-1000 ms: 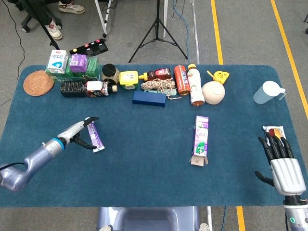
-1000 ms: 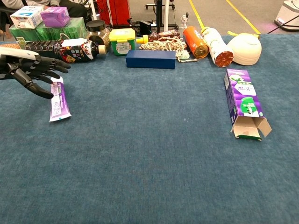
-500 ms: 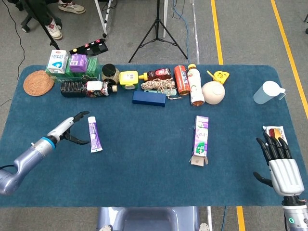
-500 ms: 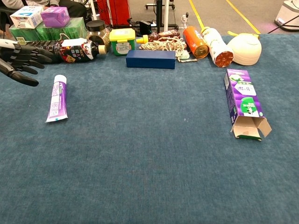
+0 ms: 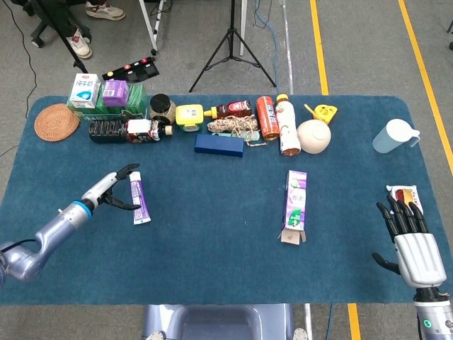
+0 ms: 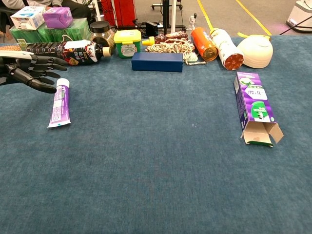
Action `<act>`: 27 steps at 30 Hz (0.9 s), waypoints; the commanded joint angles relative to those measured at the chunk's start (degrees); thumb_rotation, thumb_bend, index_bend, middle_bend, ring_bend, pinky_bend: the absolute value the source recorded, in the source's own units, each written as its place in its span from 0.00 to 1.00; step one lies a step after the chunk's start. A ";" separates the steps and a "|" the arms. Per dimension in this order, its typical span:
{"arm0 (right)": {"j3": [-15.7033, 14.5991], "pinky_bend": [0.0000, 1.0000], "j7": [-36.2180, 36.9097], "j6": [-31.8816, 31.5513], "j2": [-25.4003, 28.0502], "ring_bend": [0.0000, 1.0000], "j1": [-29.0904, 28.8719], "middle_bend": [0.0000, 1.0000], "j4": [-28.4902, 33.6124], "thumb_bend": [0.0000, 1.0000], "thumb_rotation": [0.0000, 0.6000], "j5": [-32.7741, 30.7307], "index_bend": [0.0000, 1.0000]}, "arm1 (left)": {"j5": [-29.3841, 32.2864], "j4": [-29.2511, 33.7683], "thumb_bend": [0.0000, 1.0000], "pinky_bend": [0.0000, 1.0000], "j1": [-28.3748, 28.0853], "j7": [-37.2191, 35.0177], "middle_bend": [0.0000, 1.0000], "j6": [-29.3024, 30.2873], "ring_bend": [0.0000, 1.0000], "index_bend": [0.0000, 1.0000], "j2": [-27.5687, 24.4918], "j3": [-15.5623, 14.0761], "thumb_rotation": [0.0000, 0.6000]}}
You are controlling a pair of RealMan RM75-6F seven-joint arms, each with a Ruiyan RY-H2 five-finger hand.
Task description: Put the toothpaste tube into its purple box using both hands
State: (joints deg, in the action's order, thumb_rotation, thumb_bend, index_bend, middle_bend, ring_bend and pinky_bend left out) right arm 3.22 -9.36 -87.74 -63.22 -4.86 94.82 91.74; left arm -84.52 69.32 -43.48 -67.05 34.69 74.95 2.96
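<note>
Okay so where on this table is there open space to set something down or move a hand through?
The widest bare blue cloth lies between the purple-and-white toothpaste tube and the purple toothpaste box, and along the whole near edge. The back row, from the woven round mat to the cream bowl, is crowded.

Left hand (image 6: 30,72) back beside released toothpaste tube (image 6: 59,103).

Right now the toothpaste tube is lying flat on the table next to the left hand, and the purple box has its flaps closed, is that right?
Not quite: the purple box has its near-end flaps open, plain in the chest view. The toothpaste tube does lie flat beside the left hand.
</note>
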 commanded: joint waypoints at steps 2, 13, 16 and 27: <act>0.03 0.01 0.19 0.18 0.03 0.00 -0.09 0.00 -0.05 0.00 1.00 -0.14 0.03 | 0.07 -1.07 0.02 0.04 -0.60 0.05 0.00 0.08 0.00 0.00 1.52 0.17 1.00; 0.23 0.01 0.62 0.59 0.10 0.00 -0.33 0.00 -0.18 0.00 1.00 -0.70 0.03 | -0.40 2.70 0.02 0.04 -2.28 3.73 0.00 1.32 0.00 0.00 2.81 0.70 1.00; 0.21 0.01 0.75 0.58 0.17 0.00 -0.32 0.00 -0.19 0.00 1.00 -0.73 0.03 | 0.00 4.40 0.02 0.04 -2.98 5.71 0.00 0.83 0.00 0.00 2.95 0.87 1.00; 0.15 0.01 1.20 0.40 0.45 0.00 -0.24 0.00 0.00 0.00 1.00 -0.70 0.03 | 2.37 10.07 0.02 0.04 -4.51 12.85 0.00 -0.22 0.00 0.00 2.80 1.73 1.00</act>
State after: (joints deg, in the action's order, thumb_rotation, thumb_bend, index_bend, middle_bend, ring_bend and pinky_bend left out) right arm 3.37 -8.15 -87.35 -62.77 -5.10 94.82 91.04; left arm -82.64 78.60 -47.68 -55.01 34.80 77.78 4.53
